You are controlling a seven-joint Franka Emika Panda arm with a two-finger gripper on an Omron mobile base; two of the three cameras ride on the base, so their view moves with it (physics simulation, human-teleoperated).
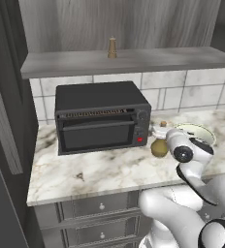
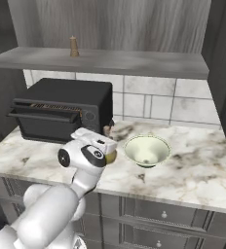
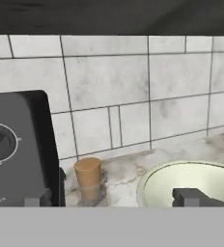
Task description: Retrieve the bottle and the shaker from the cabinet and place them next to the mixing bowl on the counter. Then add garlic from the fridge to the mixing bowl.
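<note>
The bottle (image 1: 158, 147), olive-brown and round with a cork top (image 3: 88, 175), stands on the counter between the toaster oven and the mixing bowl (image 1: 197, 132). The pale green bowl (image 2: 146, 150) is empty. My gripper (image 3: 111, 199) is open, low over the counter just in front of the bottle, and the cork stands ahead between the two fingertips (image 3: 188, 197) without touching them. In the right base view my wrist hides most of the bottle (image 2: 112, 157). The tan shaker (image 1: 112, 48) stands upright on the cabinet shelf (image 2: 73, 46) above. The garlic is out of view.
A black toaster oven (image 1: 101, 117) fills the counter's left part, close to my left fingertip (image 3: 33, 200). A tiled wall (image 3: 133, 96) lies behind. The marble counter (image 2: 197, 165) has free room right of the bowl. Drawers (image 1: 100, 207) are below.
</note>
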